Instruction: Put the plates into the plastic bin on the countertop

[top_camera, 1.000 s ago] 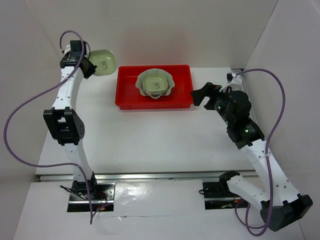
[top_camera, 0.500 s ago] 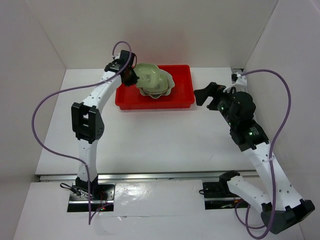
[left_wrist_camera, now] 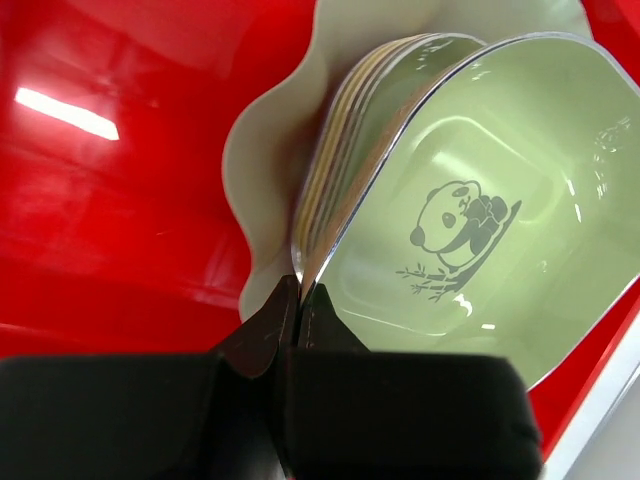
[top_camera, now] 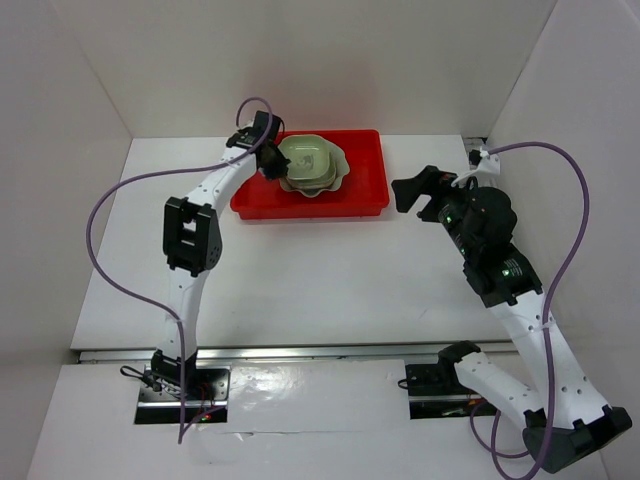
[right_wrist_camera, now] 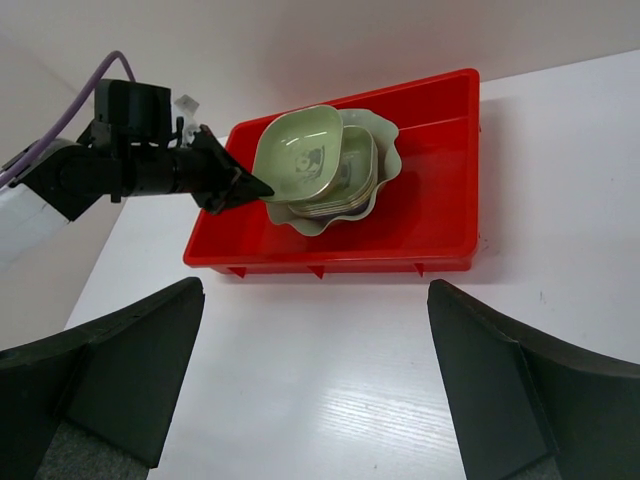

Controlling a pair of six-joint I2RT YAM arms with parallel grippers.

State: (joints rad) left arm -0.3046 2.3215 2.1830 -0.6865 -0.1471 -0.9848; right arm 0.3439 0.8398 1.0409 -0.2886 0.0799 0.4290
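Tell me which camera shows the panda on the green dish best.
The left wrist view: the panda drawing is close and sharp inside the green dish. The right wrist view shows a tiny dark smudge; overhead it is too small.

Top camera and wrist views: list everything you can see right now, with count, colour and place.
plastic bin: one, red, far middle of the countertop.
scalloped dish: one, pale green, inside the bin.
stacked small dishes: several, count and colours unclear, nested in the scalloped dish.
panda dish: one, pale green, tilted over the stack.
countertop: one, white.
cables: two, purple, one per arm.
left gripper: fingers shut on the panda dish's rim.
right gripper: fingers open, empty, right of the bin.
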